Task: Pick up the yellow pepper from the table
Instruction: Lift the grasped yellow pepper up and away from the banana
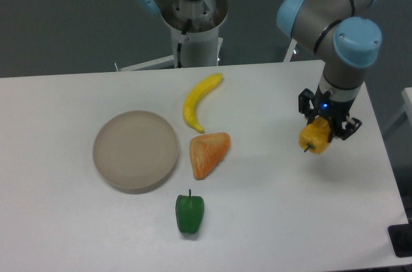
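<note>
The yellow pepper (315,137) hangs above the right side of the white table (270,220), stem pointing down and left. My gripper (327,124) is shut on it from above, its black fingers hugging the pepper's top. The arm's grey and blue joints rise behind it toward the upper right. The pepper's upper part is hidden between the fingers.
A yellow banana (199,99) lies at the table's middle back, an orange wedge-shaped piece (208,152) just below it. A round beige plate (136,150) sits on the left. A green pepper (190,213) stands near the front. The robot base (191,18) is behind the table.
</note>
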Tool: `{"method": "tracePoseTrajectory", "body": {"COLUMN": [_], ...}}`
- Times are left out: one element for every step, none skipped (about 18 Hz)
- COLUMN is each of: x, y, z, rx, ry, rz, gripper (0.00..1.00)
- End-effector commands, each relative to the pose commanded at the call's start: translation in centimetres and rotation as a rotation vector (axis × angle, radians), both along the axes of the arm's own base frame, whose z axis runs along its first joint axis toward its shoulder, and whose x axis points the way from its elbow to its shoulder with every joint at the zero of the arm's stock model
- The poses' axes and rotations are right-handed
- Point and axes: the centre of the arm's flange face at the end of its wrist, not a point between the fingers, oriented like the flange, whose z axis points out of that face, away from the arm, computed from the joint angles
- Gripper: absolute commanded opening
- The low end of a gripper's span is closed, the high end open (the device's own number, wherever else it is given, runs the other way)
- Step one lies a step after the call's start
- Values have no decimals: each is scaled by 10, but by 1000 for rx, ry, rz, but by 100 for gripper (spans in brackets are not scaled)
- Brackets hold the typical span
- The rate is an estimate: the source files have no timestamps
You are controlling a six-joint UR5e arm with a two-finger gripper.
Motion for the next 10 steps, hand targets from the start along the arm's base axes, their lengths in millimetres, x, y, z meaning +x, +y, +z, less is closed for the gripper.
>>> {"method": "tracePoseTrajectory", "body": {"x": [5, 7, 8, 10, 11, 13, 14, 15, 15, 15], "y": [3, 5, 7, 8, 8, 9, 10, 10, 10, 10], "z": [-1, -2, -3, -5, -9, -9, -10, -10, -10, -10], "rx": [-8, -12, -14, -17, -21, -20, -21, -21, -23, -23], "ry": [6, 7, 5, 2, -2, -1, -2, -2, -4, -7], "rz": [-25, -50, -65, -71, -73, -76, -79, -81, -81, -81], "gripper": [14, 14, 14, 14, 14, 14, 14, 14, 14, 14]}}
